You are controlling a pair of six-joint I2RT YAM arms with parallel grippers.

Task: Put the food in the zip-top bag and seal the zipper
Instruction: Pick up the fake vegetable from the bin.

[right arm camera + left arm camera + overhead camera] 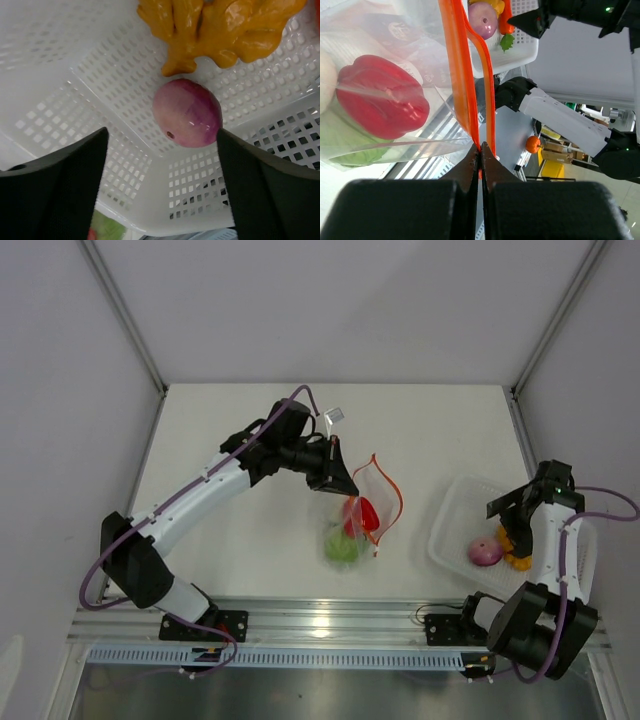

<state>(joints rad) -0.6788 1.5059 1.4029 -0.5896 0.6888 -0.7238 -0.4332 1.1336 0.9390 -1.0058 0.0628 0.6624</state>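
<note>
Bench [250, 430] carries the white basket [460, 510] at my right and the clear bag [380, 35] in the middle, its mouth gaping. My left pincer [480, 150] is pressed together on the zipper [462, 75]. My right pincer [161, 132] hangs spread in the basket, fingers still above the pink one [187, 112], with the orange lump [215, 25] just beside it. Inside the bag sit the pepper [380, 97] and green fruit [342, 546].
</note>
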